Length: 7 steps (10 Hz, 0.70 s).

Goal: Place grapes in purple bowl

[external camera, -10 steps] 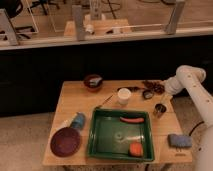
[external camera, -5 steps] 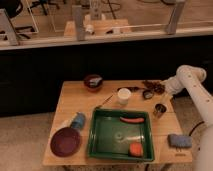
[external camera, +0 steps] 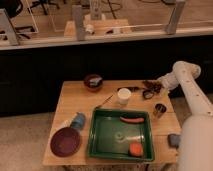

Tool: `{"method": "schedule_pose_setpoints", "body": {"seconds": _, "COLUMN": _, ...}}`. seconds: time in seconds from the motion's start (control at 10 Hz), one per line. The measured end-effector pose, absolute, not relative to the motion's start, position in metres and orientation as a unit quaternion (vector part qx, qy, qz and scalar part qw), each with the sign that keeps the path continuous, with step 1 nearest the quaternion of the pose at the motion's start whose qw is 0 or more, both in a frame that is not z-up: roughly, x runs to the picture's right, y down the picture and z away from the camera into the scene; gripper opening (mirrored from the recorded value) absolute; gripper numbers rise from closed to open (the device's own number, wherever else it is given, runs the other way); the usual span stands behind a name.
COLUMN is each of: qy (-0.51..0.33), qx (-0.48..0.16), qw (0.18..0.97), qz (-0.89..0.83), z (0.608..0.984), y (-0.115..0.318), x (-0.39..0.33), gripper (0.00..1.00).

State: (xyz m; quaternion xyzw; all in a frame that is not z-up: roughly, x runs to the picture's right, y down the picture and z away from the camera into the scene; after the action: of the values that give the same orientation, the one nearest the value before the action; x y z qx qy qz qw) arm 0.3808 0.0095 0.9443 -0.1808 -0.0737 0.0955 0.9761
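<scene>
Gripper (external camera: 156,86), fingers apart, sits over grapes (external camera: 148,84) at the table's far right; purple bowl (external camera: 65,141) lies well apart, so fruit may drop during carry.

Dim, warm indoor light; soft blur throughout, faint shadows under dishes.

A wooden table (external camera: 75,100) stands at the centre on a pale, speckled floor (external camera: 25,145), which shows from 7 to 9 o'clock. Behind the table, a low dark wall (external camera: 50,65) runs across the whole view. A pale ledge (external camera: 45,42) tops it and carries glass panes between grey posts (external camera: 78,22). Through the glass at 12 o'clock stands a second wooden table (external camera: 107,26). At 11 o'clock there are dark chair legs (external camera: 17,12). The light is dim and warm.
</scene>
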Motion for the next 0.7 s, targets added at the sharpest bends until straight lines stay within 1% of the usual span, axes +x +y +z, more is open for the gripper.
{"method": "schedule_pose_setpoints", "body": {"seconds": 0.3, "qy": -0.073, "qx": -0.180, "qw": 0.976, "qz": 0.096, "z": 0.944, "y": 0.009, "x": 0.382, "gripper": 0.80}}
{"method": "schedule_pose_setpoints", "body": {"seconds": 0.7, "qy": -0.058, "qx": -0.152, "qw": 0.981, "qz": 0.101, "z": 0.952, "y": 0.010, "x": 0.396, "gripper": 0.80}}
